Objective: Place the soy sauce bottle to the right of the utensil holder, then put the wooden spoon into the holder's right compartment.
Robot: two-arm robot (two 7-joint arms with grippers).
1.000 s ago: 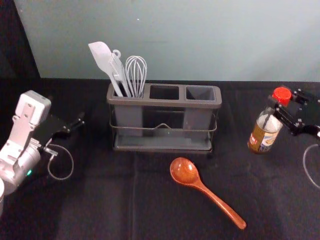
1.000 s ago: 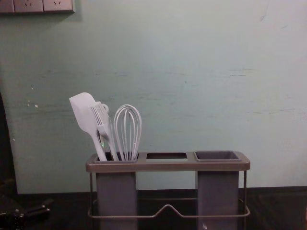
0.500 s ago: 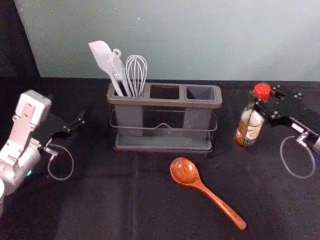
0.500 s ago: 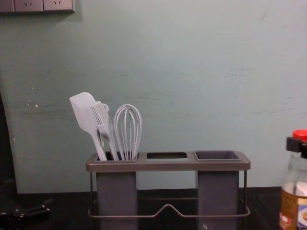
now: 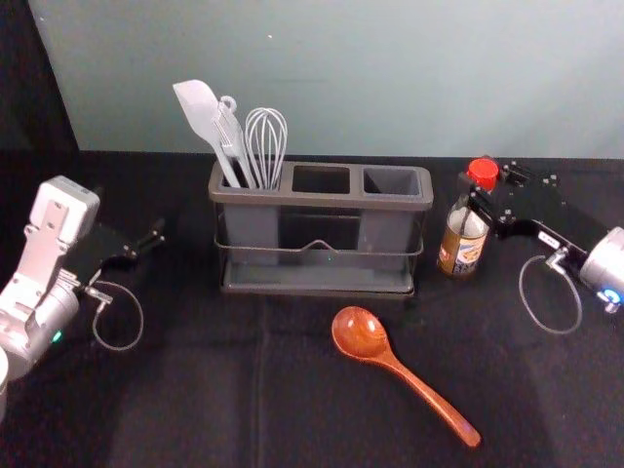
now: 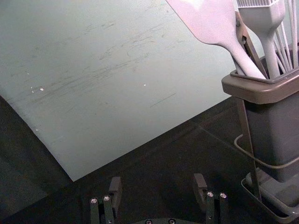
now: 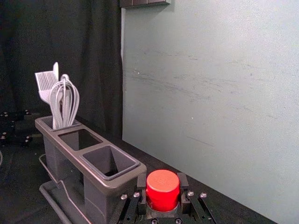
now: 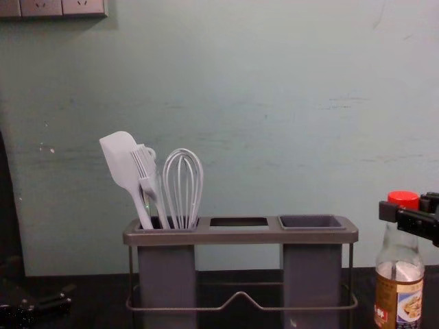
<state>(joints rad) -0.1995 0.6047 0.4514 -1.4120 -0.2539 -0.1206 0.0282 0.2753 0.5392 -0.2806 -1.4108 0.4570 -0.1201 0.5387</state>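
Note:
My right gripper [image 5: 480, 203] is shut on the neck of the soy sauce bottle [image 5: 462, 241], just right of the utensil holder [image 5: 322, 199]. In the right wrist view the red cap [image 7: 162, 190] sits between the fingertips of the right gripper [image 7: 162, 182]. The chest view has the bottle [image 8: 399, 295] upright, a gap away from the holder [image 8: 240, 237]. The wooden spoon [image 5: 361, 334] lies in front of the holder, handle toward the near right. Parked at the left is my left gripper [image 5: 146, 244]; its fingers stand apart in the left wrist view [image 6: 159, 189].
A white spatula [image 5: 200, 112], a brush and a whisk [image 5: 265, 146] stand in the holder's left compartment. The pale wall [image 5: 341, 78] rises behind the black-covered table [image 5: 195, 390].
The right gripper has carried the soy sauce bottle leftward, closer to the holder, and the bottle has come into the chest view. The left arm, spoon and holder have stayed put.

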